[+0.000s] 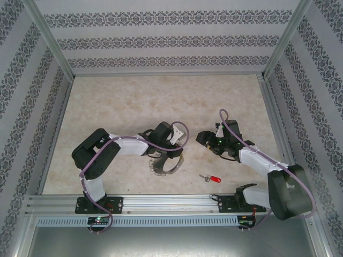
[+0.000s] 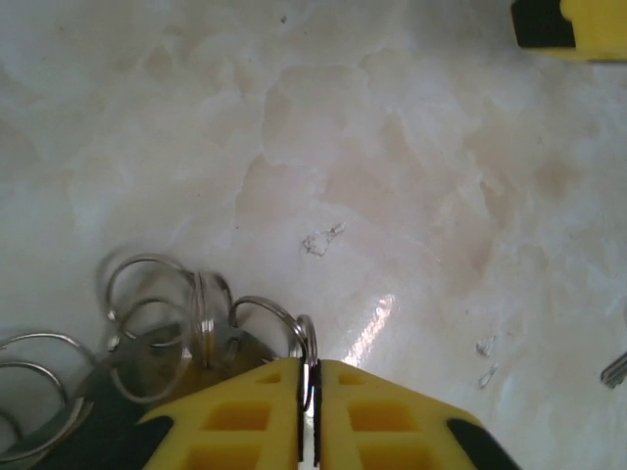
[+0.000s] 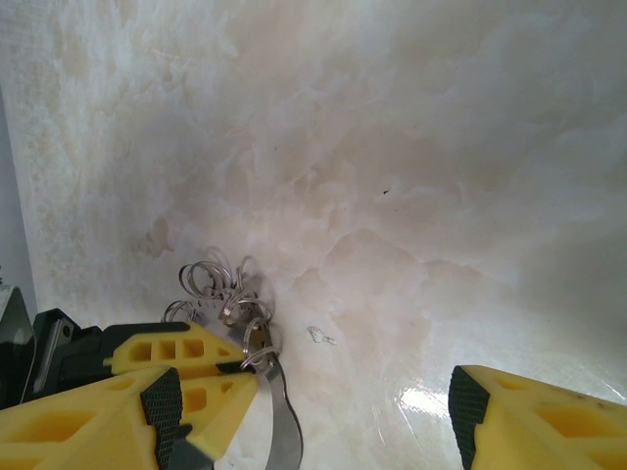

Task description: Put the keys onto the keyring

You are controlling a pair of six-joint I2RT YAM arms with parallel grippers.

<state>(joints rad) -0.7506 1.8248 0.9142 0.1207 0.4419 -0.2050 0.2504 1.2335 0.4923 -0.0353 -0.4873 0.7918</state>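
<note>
Top view: the left gripper (image 1: 167,150) is down over the keyring (image 1: 162,170), which lies on the marbled table (image 1: 161,101) a little left of centre. The red-headed key (image 1: 213,178) lies loose on the table, well apart from the ring, near the front rail (image 1: 161,202) and on the near side of the right gripper (image 1: 210,142). My read: the ring is secured and the key pickup is not yet done.

Left wrist: the left gripper (image 2: 310,377) has its jaws pressed together on one small wire loop (image 2: 307,343) at the ring's edge. The other loops fan out to the left. A yellow tip of the right gripper (image 2: 578,24) shows in the top-right corner. There's a metal sliver at the right edge, possibly the key blade, can't tell.

Right wrist: the right gripper (image 3: 313,406) has its jaws wide apart with nothing gripped. The keyring (image 3: 282,431) band runs up between them to the left gripper (image 3: 196,357), which is clamped on the loop.

Next move, as I judge it: the right arm pulls back toward the rail, drops low over the key and pinches the red head so the blade end is free to thread. The key is tiny and flat — needs a near-table approach.

Room: open table beyond the grippers and to both sides. Two tight spots — the rail close by the key, and the two grippers near each other around the ring.
</note>
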